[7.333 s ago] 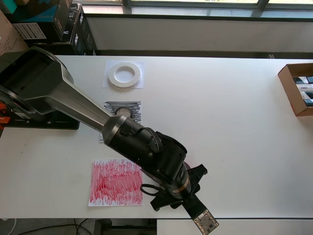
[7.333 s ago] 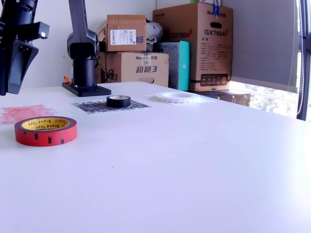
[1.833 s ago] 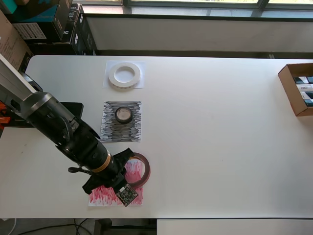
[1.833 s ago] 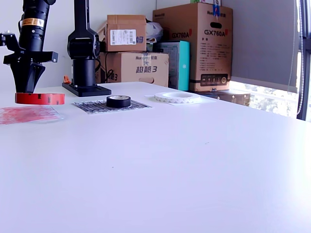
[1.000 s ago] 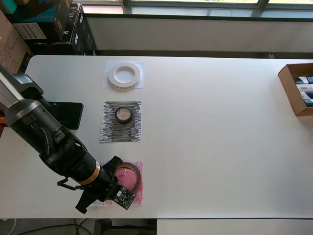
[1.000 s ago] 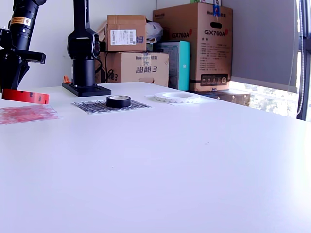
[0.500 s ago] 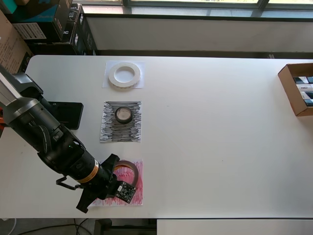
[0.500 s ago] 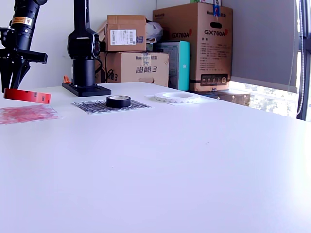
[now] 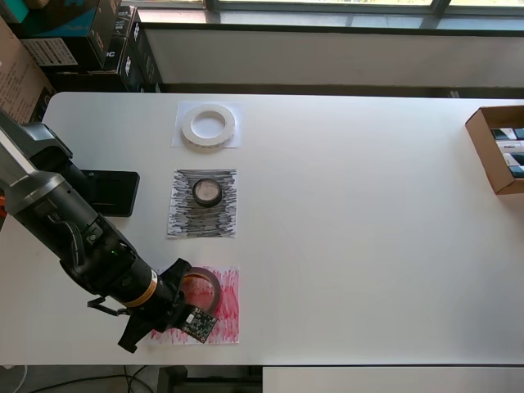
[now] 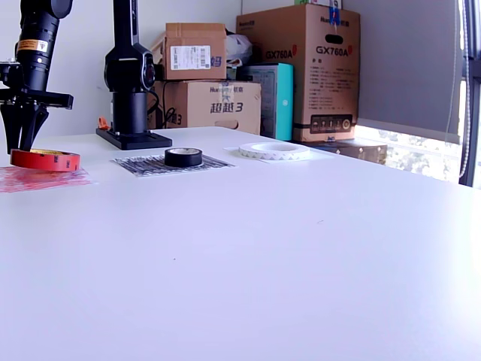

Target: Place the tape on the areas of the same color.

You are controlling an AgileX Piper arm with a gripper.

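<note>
**A:** What is the setting?

**B:** A long white desk (image 9: 352, 205) under a strip of windows. Stacked cardboard boxes (image 10: 301, 71) rise behind it in the exterior view. An open brown cardboard box (image 9: 498, 147) sits at the overhead view's right edge. The black arm base (image 10: 131, 90) stands at the desk's far corner.

**A:** Where are the rolls?

**B:** The wide flat white ring of tape (image 9: 208, 125) lies on the plain white paper patch (image 9: 182, 139). The small black roll of tape (image 9: 206, 192) sits on the black-scribbled paper patch (image 9: 203, 219). The red-sided ring of tape with a tan core (image 10: 44, 159) is at the red-scribbled paper patch (image 9: 225, 315), over its upper middle part in the overhead view.

**A:** How does the red-sided ring lie?

**B:** Flat or nearly so, with its hole facing up. In the exterior view its underside is level with the patch. Whether it actually rests on the paper cannot be told.

**A:** And the end effector?

**B:** The black end effector (image 10: 24, 129) points straight down over the ring's left side in the exterior view. Its fingers (image 10: 16, 128) reach down to the ring. They are clamped on it. In the overhead view the wrist covers only the left and lower parts of the ring.
</note>
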